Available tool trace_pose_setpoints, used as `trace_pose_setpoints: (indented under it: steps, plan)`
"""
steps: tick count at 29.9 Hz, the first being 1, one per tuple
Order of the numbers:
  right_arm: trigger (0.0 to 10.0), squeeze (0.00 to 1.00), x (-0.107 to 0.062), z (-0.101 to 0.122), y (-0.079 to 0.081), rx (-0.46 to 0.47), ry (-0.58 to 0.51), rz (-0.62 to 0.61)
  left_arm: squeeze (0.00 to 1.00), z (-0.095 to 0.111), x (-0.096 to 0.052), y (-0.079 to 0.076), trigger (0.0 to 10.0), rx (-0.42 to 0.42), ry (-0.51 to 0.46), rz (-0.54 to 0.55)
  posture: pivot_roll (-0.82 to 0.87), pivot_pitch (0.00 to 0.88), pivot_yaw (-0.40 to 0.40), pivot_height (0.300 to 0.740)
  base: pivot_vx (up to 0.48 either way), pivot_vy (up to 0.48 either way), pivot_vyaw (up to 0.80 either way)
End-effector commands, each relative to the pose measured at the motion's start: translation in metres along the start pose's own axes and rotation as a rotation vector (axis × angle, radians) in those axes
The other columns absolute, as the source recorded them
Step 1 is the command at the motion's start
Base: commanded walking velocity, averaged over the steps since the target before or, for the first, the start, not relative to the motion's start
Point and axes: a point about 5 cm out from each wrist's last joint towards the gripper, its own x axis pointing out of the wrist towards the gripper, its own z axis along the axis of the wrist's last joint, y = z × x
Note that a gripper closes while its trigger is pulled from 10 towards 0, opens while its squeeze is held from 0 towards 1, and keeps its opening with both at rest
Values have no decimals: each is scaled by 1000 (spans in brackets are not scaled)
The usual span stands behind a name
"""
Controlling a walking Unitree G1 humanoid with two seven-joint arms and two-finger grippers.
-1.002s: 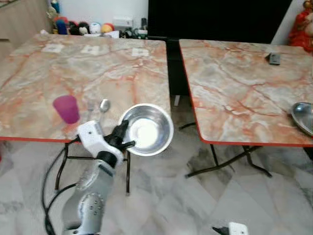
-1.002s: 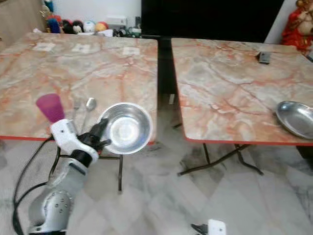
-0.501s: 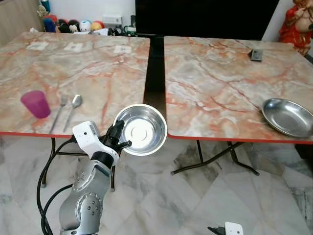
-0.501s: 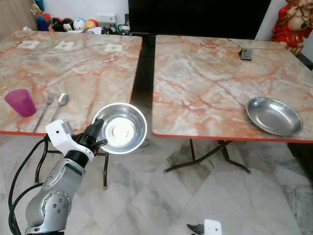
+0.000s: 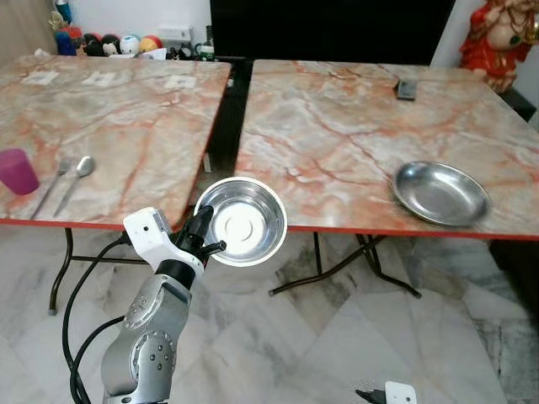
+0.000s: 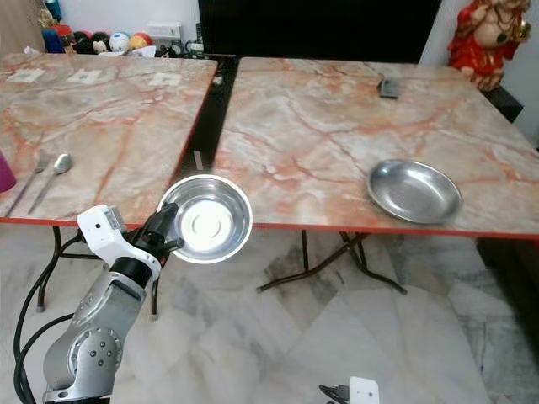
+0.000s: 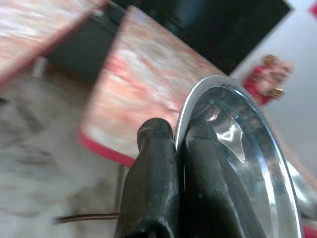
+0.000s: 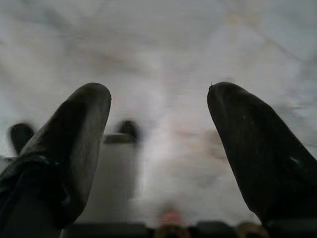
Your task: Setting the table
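My left gripper is shut on the rim of a steel bowl, which it holds in the air over the floor in front of the gap between two marble tables. In the left wrist view both black fingers pinch the bowl's rim. A steel plate lies on the right table near its front edge. A fork, a spoon and a purple cup sit on the left table. My right gripper hangs low and open over the floor, its wrist at the bottom edge.
A small dark device lies at the far side of the right table. A red figurine stands at the back right. Toys line the wall beyond the left table. Folding table legs cross under the right table.
The whole view has swung to the right: the tables slid left and the steel plate came further into view. The bowl stays in my left gripper at the same spot relative to me.
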Motion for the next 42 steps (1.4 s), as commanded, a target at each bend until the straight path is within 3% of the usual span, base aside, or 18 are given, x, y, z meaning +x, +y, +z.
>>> trace_pose_setpoints:
  steps: [1, 33, 42]
  plan:
    - [10000, 0, 0, -1, 3, 12, 10, 2, 0, 7, 0, 3, 10000, 16, -19, 1, 116, 112, -41, 740, 0, -382, 0]
    - [10000, 0, 0, 1, 3, 12, 6, 1, 0, 14, -1, 15, 10000, 73, -14, -4, 108, 65, -33, 740, 0, -382, 0]
    - [10000, 0, 1, 2, 4, 13, 2, 2, 0, 14, -2, 27, 10000, 190, 34, 16, 109, 77, -34, 740, 0, -126, 0]
